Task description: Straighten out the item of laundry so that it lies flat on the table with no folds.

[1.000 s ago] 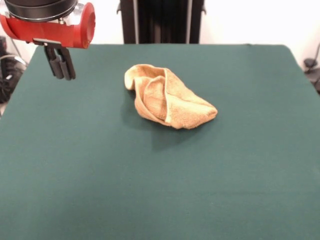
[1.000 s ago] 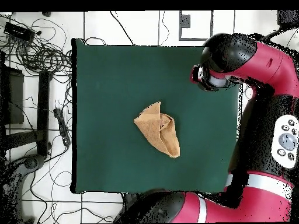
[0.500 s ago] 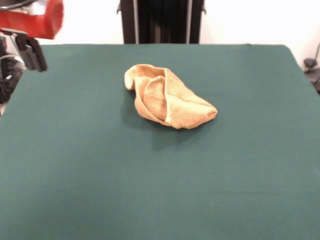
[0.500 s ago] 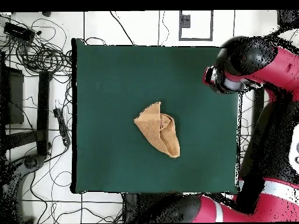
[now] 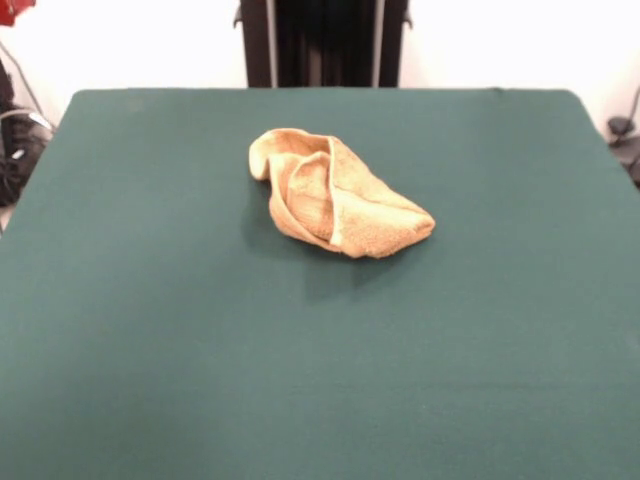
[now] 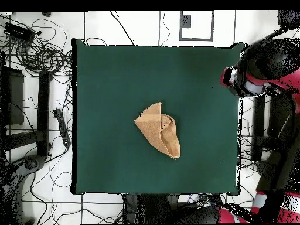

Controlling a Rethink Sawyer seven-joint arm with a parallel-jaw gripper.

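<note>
The golden yellow-orange towel (image 5: 335, 195) lies crumpled and folded over itself near the middle of the dark green table (image 5: 320, 380), with a paler hem running across its top. In the overhead view the towel (image 6: 159, 130) sits at the centre of the table (image 6: 117, 88). The gripper (image 6: 237, 80) is at the table's right edge in the overhead view, under the arm's black and red end, far from the towel and holding nothing I can see. Only a red sliver of the arm (image 5: 12, 8) shows in the front view's top left corner.
The robot's black pedestal (image 5: 325, 42) stands behind the table's far edge. The red arm links (image 6: 275, 146) run along the table's right side in the overhead view. Cables (image 6: 35, 53) and dark gear lie on the floor to the left.
The arm has drawn away sideways off the table: in the front view the gripper left the picture at the top left. The towel has not moved.
</note>
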